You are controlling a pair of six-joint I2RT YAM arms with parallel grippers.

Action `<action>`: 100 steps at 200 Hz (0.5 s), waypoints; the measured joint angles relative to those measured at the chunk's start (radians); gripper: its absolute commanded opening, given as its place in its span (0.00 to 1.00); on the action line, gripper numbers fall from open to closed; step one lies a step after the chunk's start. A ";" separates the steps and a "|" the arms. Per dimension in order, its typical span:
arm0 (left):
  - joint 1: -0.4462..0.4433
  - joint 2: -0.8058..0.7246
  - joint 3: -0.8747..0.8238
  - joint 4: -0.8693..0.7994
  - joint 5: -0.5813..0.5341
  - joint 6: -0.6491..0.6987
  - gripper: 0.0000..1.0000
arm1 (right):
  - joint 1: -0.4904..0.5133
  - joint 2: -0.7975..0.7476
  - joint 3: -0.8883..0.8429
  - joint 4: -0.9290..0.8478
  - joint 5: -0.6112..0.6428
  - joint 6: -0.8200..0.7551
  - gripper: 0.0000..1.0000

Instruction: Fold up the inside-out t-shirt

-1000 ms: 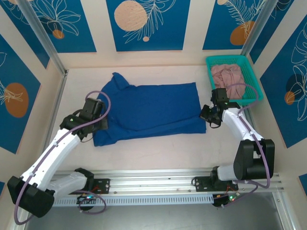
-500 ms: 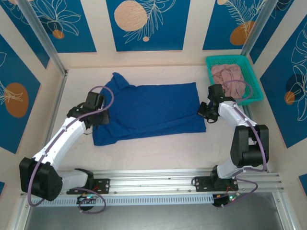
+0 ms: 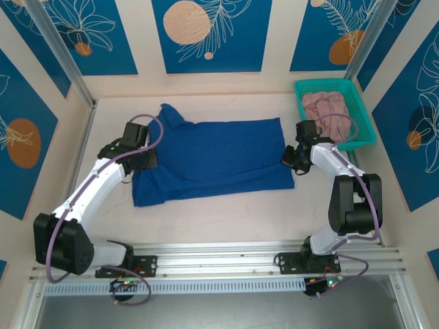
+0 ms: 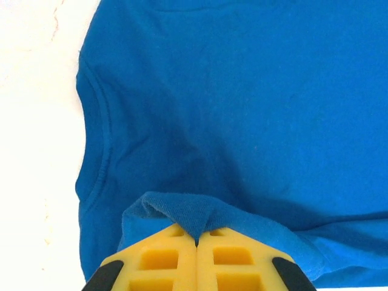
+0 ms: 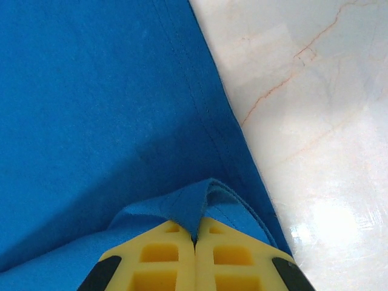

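The left fingers (image 3: pixel 143 157) are pressed fully shut on a small raised ridge of the inside-out t-shirt (image 3: pixel 212 161). In the left wrist view the yellow left fingers (image 4: pixel 194 245) meet with a fold of blue cloth nipped between them, and the t-shirt (image 4: pixel 242 109) spreads flat ahead of them, a curved stitched seam running down its left side next to the bare counter (image 4: pixel 36 121). From above, this pinch sits on the shirt's left short edge, about halfway along it. The shirt lies spread on the counter (image 3: pixel 219 212) with its long axis running left to right between the two arms and a bunched tip at its far-left corner. At the other end, the right fingers (image 3: pixel 292 160) are likewise shut on the cloth. The right wrist view shows the right fingers (image 5: pixel 193 237) closed on a peak of the t-shirt (image 5: pixel 91 109), just inside the stitched hem that borders the pale counter (image 5: pixel 315 121). A teal basket (image 3: pixel 365 123) holding a pink garment (image 3: pixel 326 106) stands near, beyond the right arm. So each arm holds the end nearest it, and all the cloth lies between the two pinches. Any lift or fold probably depends on both ends moving together across the short axis.
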 measured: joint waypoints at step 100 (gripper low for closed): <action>0.027 0.108 0.058 0.014 -0.001 0.026 0.00 | 0.001 0.071 0.060 0.006 0.019 -0.010 0.00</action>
